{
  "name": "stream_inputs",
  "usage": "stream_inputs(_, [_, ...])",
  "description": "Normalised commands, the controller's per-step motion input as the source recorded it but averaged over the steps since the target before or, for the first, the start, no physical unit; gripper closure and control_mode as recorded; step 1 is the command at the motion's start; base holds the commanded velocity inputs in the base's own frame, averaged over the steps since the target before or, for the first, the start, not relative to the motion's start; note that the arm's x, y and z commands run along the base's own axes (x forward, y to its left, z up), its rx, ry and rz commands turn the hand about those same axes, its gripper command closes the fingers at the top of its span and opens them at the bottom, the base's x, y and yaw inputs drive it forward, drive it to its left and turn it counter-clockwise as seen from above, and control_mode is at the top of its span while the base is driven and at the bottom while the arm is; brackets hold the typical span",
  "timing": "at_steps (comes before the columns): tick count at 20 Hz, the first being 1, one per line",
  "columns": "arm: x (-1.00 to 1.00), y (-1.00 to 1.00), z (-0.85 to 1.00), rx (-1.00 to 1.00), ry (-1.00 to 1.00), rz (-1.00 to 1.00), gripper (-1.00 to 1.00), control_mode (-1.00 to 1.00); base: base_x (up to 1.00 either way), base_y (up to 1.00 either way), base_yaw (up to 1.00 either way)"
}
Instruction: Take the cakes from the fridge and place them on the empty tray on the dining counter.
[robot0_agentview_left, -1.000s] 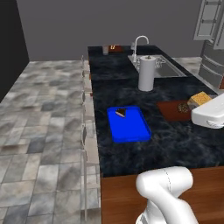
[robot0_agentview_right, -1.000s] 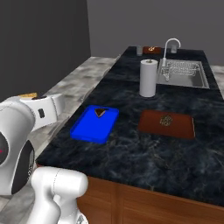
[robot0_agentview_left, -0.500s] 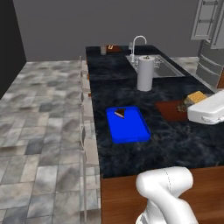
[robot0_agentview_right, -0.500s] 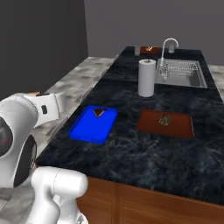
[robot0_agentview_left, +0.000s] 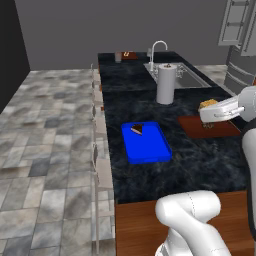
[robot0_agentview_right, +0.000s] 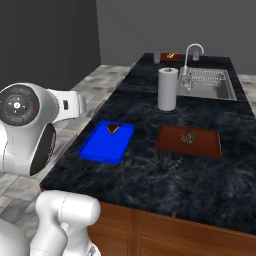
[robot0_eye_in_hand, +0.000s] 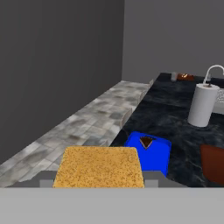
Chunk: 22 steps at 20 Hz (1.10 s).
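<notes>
The fingers grip the orange-tan cake at lower centre of the hand view; the brown wedge lies on the blue tray mid-bench.

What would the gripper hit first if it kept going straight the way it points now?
Probably nothing soon: the gripper, holding the orange cake, aims across the blue tray and counter toward the tiled floor and grey wall; depth is unclear.
</notes>
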Motion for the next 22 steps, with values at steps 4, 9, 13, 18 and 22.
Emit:
stream_inputs(4, [0.05,0.0,-0.63,-0.03,-0.04,0.0,1.0,-1.0,0.0,0.0,0.0])
stream_inputs(9, [0.25,0.0,-0.53,-0.02,-0.04,0.0,1.0,-1.0,0.0,0.0,0.0])
stream_inputs(13, [0.51,0.0,-0.15,0.0,0.17,0.0,1.0,-1.0,0.0,0.0,0.0])
stream_inputs(18, [0.47,0.0,-0.2,0.0,0.21,0.0,1.0,-1.0,0.0,0.0,0.0])
stream_inputs(22, [0.34,0.0,-0.49,0.0,0.03,0.0,1.0,-1.0,0.0,0.0,0.0])
